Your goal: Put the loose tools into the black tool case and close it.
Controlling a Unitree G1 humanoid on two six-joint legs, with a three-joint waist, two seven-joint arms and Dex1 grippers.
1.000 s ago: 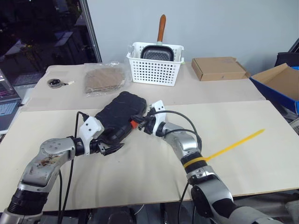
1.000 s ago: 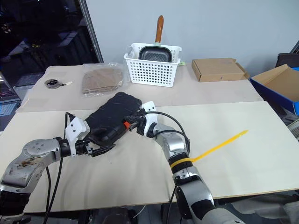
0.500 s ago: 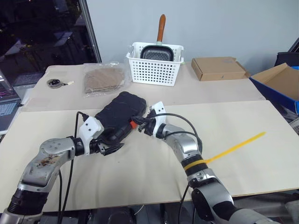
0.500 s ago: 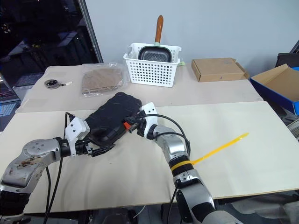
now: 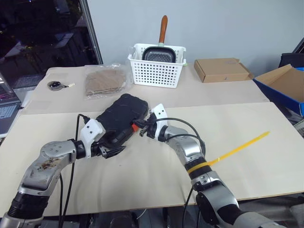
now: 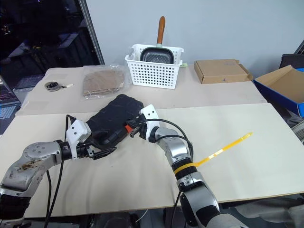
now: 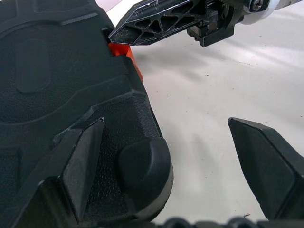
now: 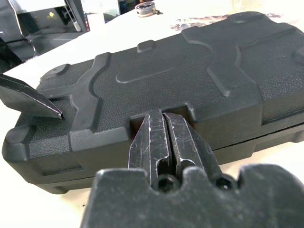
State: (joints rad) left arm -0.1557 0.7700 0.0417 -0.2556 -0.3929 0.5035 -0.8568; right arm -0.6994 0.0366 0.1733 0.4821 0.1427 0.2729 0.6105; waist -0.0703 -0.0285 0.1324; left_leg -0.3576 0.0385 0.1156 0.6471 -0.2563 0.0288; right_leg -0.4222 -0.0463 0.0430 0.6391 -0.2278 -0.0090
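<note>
Black plastic tool case (image 5: 121, 118) lies shut near the counter's (image 5: 247, 175) left middle, lid down; right hand (image 8: 166, 142), fingers pressed together and holding nothing, noses into the orange latch (image 5: 135, 127) recess; left hand (image 7: 166, 161) spread wide straddles the near corner. Pushing harder could slide the case toward the far edge, or slip off the latch, leaving it unfastened.

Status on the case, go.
Left claw open, straddling the case's near corner. Right claw shut, tips at the orange latch. Lid down. Nothing in the way.
</note>
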